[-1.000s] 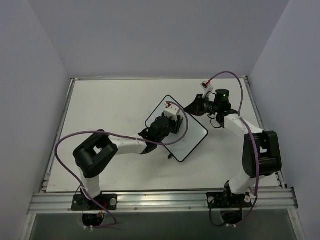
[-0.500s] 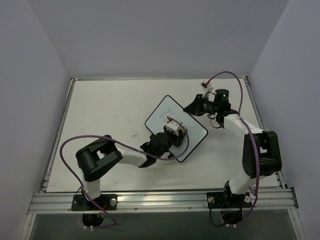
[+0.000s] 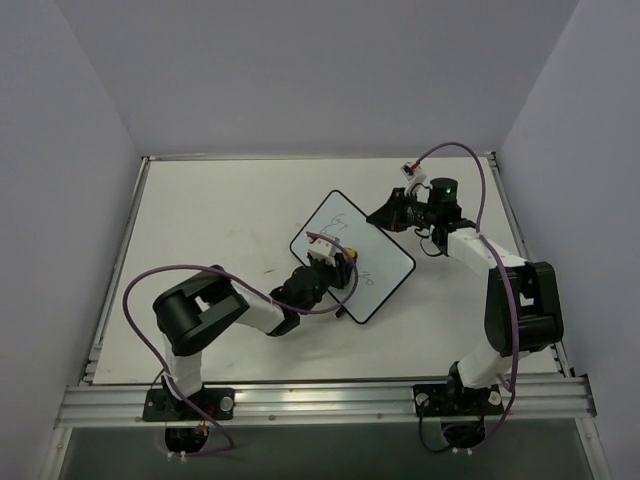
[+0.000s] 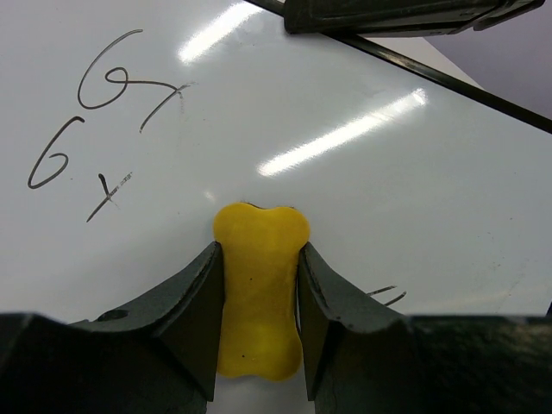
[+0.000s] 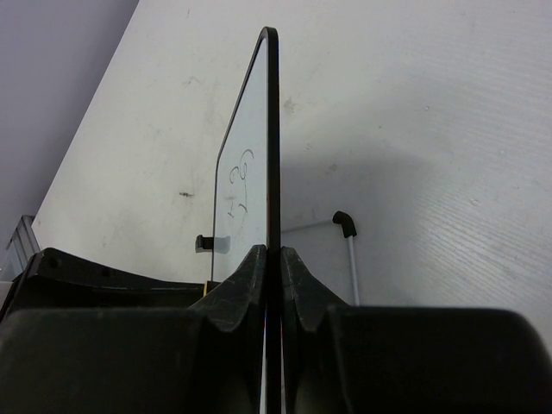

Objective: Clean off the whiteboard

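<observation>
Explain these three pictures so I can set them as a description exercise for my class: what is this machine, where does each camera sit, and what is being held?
This is a robot with two jointed arms bolted at the near edge of a white table. The wide picture comes from a fixed camera above and behind the arms. The two close-ups come from a camera on each wrist. Each arm ends in a two-finger tool. The left tool is shut on a yellow eraser, whose end seems to touch a whiteboard bearing handwritten marks. The right tool is pinched shut on the board's black-framed edge, apparently steadying it.
</observation>
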Robot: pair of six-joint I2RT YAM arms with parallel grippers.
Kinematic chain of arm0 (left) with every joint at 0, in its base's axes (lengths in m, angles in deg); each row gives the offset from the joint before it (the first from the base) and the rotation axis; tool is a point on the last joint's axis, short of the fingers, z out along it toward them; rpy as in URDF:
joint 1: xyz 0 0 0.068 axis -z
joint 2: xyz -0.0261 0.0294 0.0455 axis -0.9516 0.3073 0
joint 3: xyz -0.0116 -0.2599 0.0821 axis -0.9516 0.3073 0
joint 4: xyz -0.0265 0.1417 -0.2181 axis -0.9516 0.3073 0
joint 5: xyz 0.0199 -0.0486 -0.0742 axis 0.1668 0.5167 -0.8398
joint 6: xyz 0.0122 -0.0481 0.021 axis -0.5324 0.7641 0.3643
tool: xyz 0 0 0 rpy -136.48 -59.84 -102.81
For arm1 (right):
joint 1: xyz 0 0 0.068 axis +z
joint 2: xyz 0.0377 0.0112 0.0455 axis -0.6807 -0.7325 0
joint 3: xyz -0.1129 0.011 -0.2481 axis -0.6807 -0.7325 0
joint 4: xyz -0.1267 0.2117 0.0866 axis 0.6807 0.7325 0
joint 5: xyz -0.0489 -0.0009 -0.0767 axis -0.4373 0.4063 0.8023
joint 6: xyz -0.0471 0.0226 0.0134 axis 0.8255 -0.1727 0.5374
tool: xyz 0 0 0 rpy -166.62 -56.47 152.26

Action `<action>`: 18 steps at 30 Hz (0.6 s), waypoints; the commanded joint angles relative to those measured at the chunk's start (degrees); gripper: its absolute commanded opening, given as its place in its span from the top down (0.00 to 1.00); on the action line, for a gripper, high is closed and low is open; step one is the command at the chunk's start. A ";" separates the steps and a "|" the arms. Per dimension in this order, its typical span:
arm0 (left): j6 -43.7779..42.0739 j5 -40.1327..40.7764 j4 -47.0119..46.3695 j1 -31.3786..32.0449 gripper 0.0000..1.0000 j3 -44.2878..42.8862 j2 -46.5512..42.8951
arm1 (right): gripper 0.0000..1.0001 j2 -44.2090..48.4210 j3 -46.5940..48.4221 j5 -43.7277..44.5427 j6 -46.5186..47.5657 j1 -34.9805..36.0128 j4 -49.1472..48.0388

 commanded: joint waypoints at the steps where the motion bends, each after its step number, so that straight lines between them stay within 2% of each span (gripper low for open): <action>1: -1.66 1.08 8.62 1.61 0.98 0.08 3.99 | 1.00 1.17 1.11 -3.89 0.54 2.67 0.96; 10: -5.45 3.72 9.24 11.80 0.98 -5.72 7.33 | 1.00 1.34 1.11 -3.72 0.72 2.67 1.31; 18: -4.92 6.62 7.57 15.07 0.98 -5.55 8.30 | 1.00 1.35 1.20 -3.80 0.80 2.67 1.40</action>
